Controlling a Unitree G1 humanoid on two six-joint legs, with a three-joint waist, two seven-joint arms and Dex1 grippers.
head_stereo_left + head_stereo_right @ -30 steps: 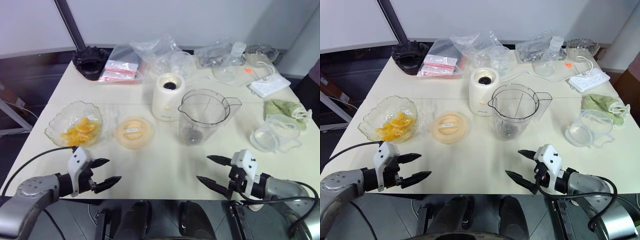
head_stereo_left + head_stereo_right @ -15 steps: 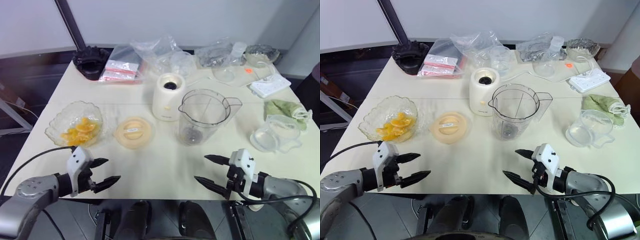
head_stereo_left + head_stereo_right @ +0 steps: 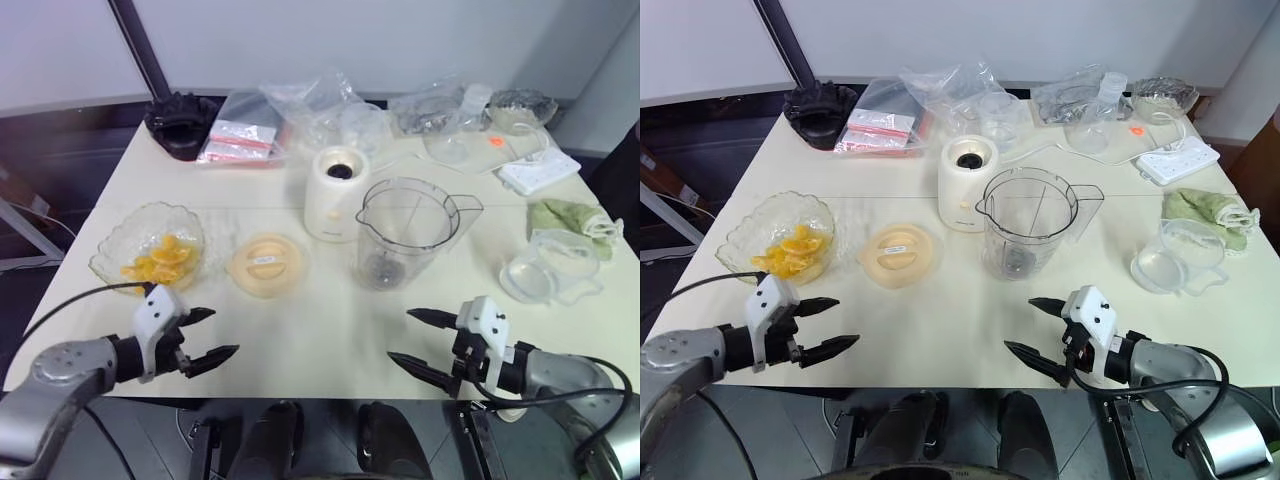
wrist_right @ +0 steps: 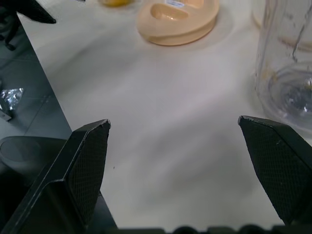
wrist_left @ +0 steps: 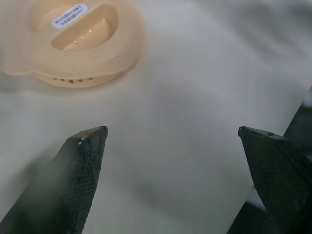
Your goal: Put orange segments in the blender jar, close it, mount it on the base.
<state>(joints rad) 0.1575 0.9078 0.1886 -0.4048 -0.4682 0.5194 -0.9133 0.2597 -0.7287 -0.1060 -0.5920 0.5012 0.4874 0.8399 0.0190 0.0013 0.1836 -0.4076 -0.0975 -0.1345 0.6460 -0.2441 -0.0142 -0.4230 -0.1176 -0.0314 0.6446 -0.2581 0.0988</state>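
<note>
Blender jar (image 3: pixel 405 232): clear tapered plastic, upright, frame centre; cream cylindrical base (image 3: pixel 335 193) just beside, upper left of it. Glossy orange segments (image 3: pixel 160 262) in scalloped glass bowl (image 3: pixel 120 248), left. Flat round lid (image 3: pixel 265 264) between bowl and jar. Left gripper (image 3: pixel 205 334) and right gripper (image 3: pixel 418 341): jaws wide, empty, over bare near edge of surface (image 3: pixel 330 320).

No legible text; small white sticker on cream lid (image 5: pixel 78 36), print unreadable.

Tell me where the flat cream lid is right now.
In the left eye view the lid lies flat on the table, toward the robot's left, between the glass bowl of orange segments and the blender jar, nearer than the base.
</note>
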